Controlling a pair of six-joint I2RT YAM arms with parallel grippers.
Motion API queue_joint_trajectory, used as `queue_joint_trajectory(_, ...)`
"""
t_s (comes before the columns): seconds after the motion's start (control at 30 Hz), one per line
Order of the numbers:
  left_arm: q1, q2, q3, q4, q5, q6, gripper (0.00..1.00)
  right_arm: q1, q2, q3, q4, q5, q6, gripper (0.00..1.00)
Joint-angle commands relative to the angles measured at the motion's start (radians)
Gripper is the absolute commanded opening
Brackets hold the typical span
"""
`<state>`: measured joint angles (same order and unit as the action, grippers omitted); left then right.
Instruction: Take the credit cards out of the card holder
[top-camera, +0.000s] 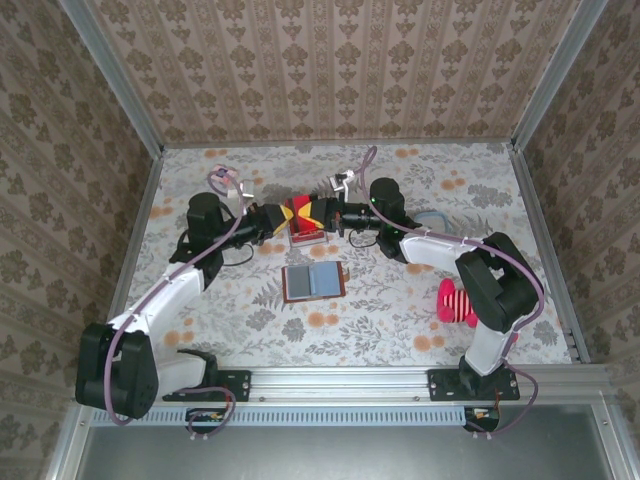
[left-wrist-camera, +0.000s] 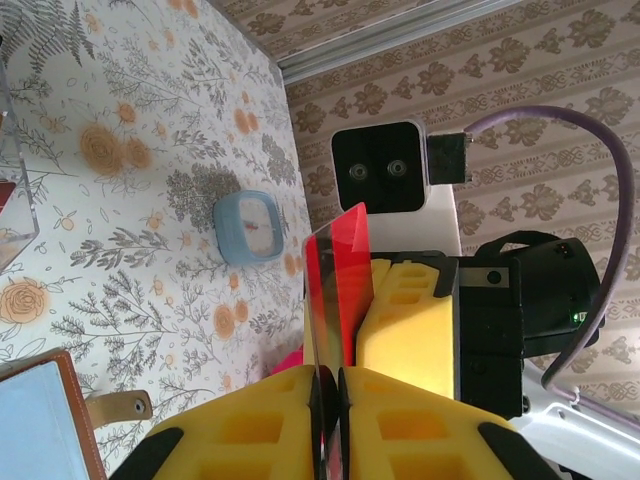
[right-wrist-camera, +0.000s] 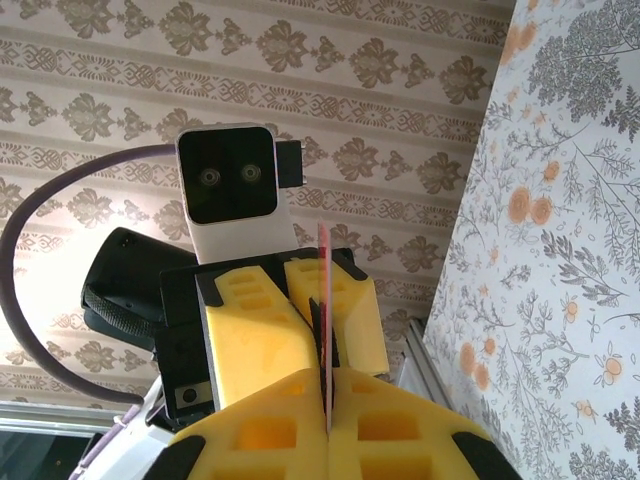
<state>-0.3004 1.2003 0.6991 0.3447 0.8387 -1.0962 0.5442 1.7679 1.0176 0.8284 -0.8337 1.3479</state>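
Note:
A thin red credit card (top-camera: 300, 212) hangs in the air between both grippers at the table's middle back. My right gripper (top-camera: 315, 213) comes in from the right and is shut on the card's edge (right-wrist-camera: 323, 270), pads (right-wrist-camera: 345, 400) pressed against it. My left gripper (left-wrist-camera: 340, 380) faces it from the left. Its jaws stand a narrow slit apart around the same card (left-wrist-camera: 340, 270), which lies against one pad. The brown card holder (top-camera: 313, 281) lies open and flat on the table in front of them, grey-blue inside up, and its corner and strap (left-wrist-camera: 120, 405) show in the left wrist view.
A clear tray (top-camera: 305, 238) with something red in it sits just below the grippers. A small blue-and-white square object (left-wrist-camera: 250, 227) lies at the back right, and a pink-and-red striped item (top-camera: 458, 300) lies beside the right arm. Patterned walls close in the table.

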Motion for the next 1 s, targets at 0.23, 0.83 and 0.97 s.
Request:
queue_joint_trajectory(0.23, -0.007, -0.010, 0.006, 0.031, -0.012, 0.054, 0.00, 0.003, -0.046, -0.043, -0.070, 0.025, -0.050, 0.37)
queue_joint_trajectory(0.83, -0.133, 0.281, 0.585, -0.890, -0.553, 1.111, 0.00, -0.130, -0.302, -0.042, -0.922, 0.421, -0.629, 1.00)
queue_joint_trajectory(0.97, -0.149, 0.380, 0.682, -0.932, -0.568, 1.334, 0.00, -0.174, -0.302, -0.005, -1.040, 0.469, -0.691, 1.00)
